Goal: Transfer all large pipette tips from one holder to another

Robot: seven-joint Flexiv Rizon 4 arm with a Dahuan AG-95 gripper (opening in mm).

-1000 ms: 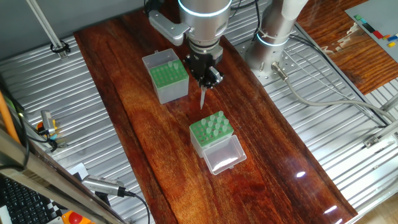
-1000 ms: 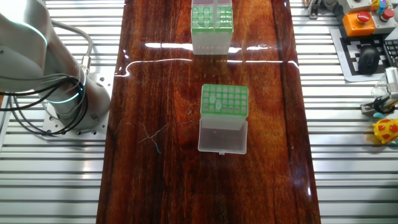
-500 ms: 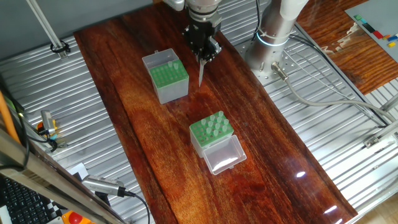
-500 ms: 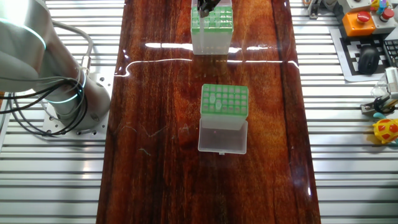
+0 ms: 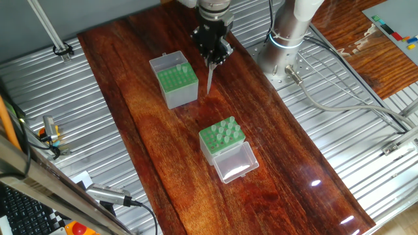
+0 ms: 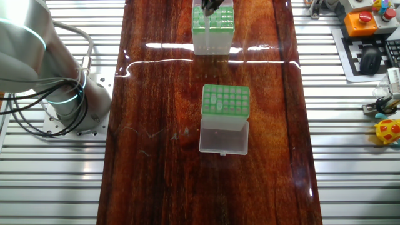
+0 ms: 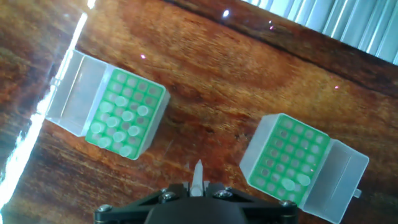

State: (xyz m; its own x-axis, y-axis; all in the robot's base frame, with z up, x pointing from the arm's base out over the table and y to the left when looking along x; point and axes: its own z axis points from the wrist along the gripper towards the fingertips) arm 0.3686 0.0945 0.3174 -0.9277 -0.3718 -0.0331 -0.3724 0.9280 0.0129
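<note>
Dark wooden bench: claw is carrying one pipette tip.
Clamped point-down, it is hanging beside the grey holder, ready for a hole.

No text, label, brand, number or sign can be read in any view. Beyond the tabletop's right edge in the other fixed view sits a black-and-white patterned marker, carrying no legible characters.

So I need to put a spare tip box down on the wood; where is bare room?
Free: the wooden tabletop in front of the clear-sided holder, and the strips either side of it. Crowded: near the grey-sided holder, where the gripper hangs with a pipette tip.
</note>
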